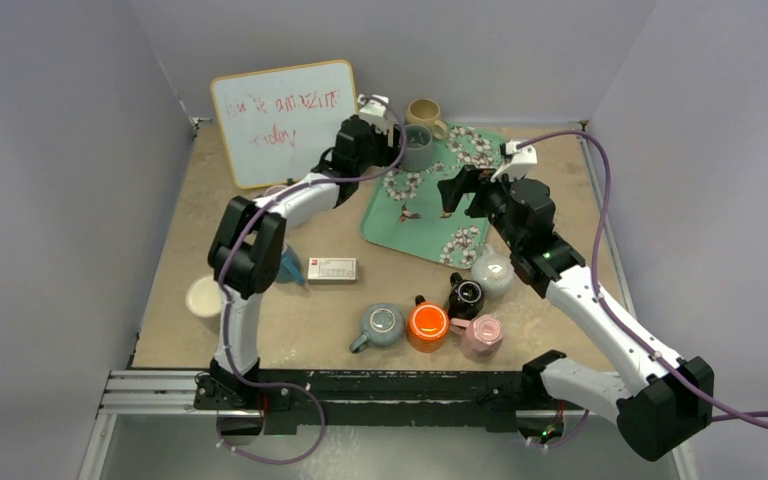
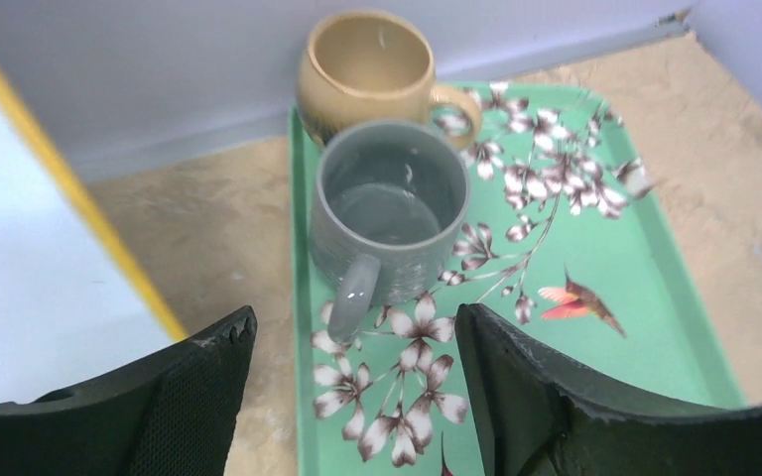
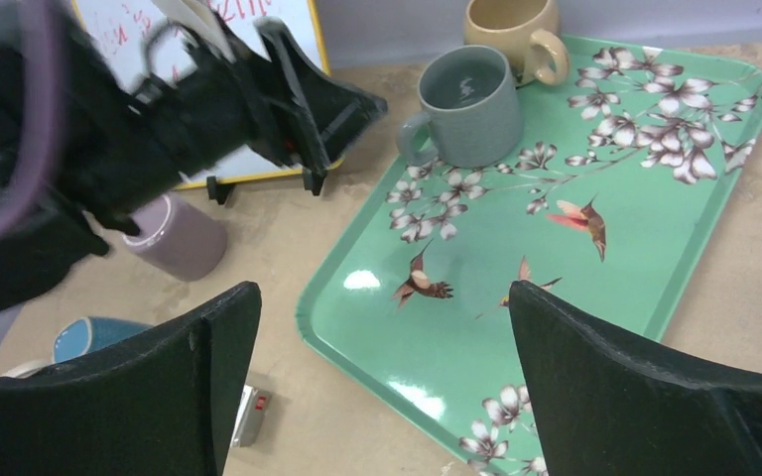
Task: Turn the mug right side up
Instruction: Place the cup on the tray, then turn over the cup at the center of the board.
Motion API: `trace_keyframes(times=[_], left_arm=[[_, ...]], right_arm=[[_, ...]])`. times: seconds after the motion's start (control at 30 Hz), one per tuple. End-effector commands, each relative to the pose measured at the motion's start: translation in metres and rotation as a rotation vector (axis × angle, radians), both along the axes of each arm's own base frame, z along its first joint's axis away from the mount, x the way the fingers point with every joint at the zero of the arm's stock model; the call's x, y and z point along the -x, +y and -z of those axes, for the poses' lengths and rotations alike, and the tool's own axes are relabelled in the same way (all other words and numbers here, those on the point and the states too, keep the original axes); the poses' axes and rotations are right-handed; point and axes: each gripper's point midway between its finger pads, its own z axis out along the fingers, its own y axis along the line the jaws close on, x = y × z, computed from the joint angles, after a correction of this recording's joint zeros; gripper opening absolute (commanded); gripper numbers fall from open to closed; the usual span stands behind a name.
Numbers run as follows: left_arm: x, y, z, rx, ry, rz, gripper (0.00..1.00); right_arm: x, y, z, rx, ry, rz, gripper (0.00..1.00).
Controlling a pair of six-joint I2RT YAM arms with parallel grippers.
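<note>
Mug [image 2: 387,223] upright, mouth up, on tray [image 2: 655,327] corner beside tan cup [image 2: 362,69] (task looks done). Left gripper [image 2: 354,327] jaws parted, empty, just short of it: clearance for backing off, I judge. Right gripper [image 3: 385,297] spread wide, empty, above tray.

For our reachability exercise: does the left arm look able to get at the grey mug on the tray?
Probably yes: the open left end effector faces the grey mug, nothing between.

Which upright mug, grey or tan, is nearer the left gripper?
The grey mug, directly before the left gripper; the tan mug stands behind it.
</note>
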Motion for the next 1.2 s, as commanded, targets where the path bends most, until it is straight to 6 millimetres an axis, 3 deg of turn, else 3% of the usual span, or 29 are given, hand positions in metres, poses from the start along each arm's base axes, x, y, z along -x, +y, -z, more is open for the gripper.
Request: trace_keyframes(times=[0.0,0.27,0.4,0.57,0.73,0.93,1.17], left_arm=[[0.022,0.039,-0.058,-0.005,0.021,-0.137,0.74],[0.070,0.139,-0.073,-0.048,0.209,-0.560,0.87],[0.094,0.186,-0.082,0.137,0.286,-0.770,0.94],[0.123,0.262,-0.076,0.349,0.427,-1.058,0.80],[0.156,0.324,-0.051,0.459,0.616,-1.326,0.73],[0.164,0.352,-0.029,0.557,0.687,-1.463,0.67],[0.143,0.353,0.005,0.619,0.796,-1.477,0.64]], right_arm=[[0.000,0.010,-0.011,-0.045,-0.018,-0.044,0.99],[-0.003,0.018,-0.001,-0.054,0.024,-0.069,0.99],[-0.003,0.023,0.001,-0.047,0.048,-0.094,0.99],[0.001,0.025,-0.001,-0.056,0.039,-0.113,0.99],[0.004,0.023,-0.006,-0.061,0.021,-0.114,0.99],[0.005,0.023,-0.008,-0.061,0.014,-0.116,0.99],[0.007,0.022,-0.009,-0.060,0.010,-0.117,0.99]])
